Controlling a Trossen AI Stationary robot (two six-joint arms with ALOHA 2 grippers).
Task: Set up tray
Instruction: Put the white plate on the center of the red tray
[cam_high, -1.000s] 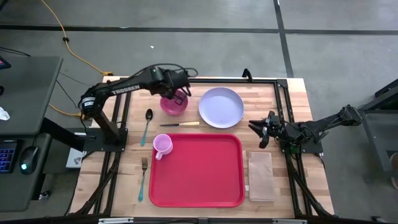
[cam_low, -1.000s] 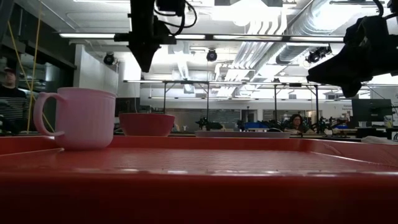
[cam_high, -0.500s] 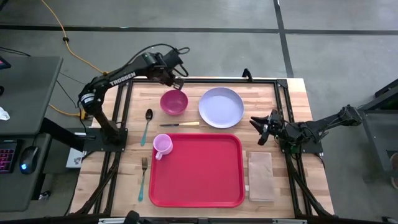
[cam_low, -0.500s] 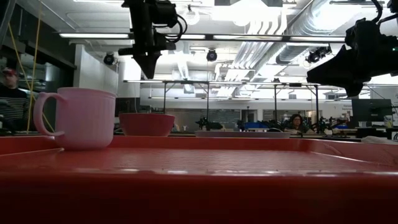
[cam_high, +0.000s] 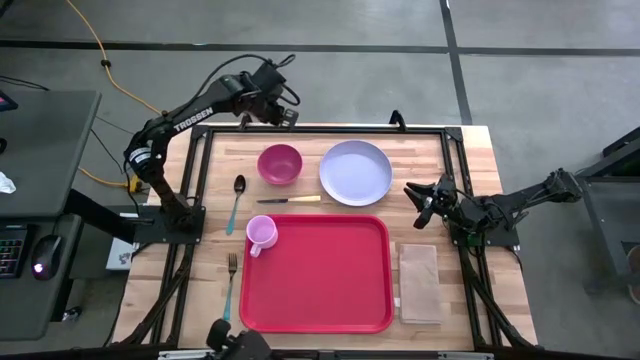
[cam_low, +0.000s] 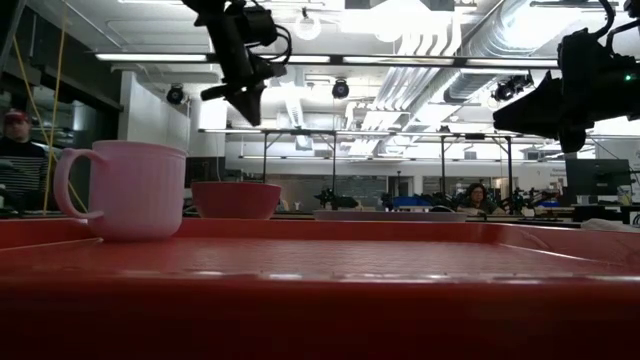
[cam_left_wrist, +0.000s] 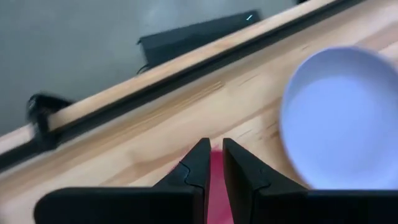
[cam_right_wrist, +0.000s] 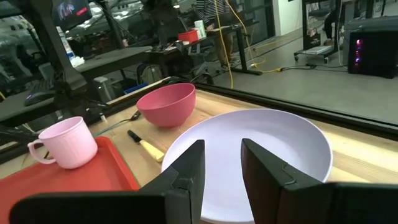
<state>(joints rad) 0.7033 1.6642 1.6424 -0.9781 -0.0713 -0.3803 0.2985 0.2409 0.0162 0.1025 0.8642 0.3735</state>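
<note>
Lavender plate (cam_right_wrist: 261, 149) beyond parted jaws, pink bowl (cam_right_wrist: 166, 104), knife (cam_right_wrist: 145, 145), pink mug (cam_right_wrist: 65, 143) on red tray (cam_right_wrist: 93, 177)

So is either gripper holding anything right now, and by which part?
Nothing is held. The left gripper hangs empty past the round pink bowl; the right gripper waits empty beside the round lavender plate.

Counted on table: one red tray (cam_high: 315, 272), one pink mug (cam_high: 261, 235), one pink bowl (cam_high: 279, 164), one lavender plate (cam_high: 355, 172), one spoon (cam_high: 236, 202), one fork (cam_high: 230, 286), one knife (cam_high: 289, 200), one tan napkin (cam_high: 419, 283).
</note>
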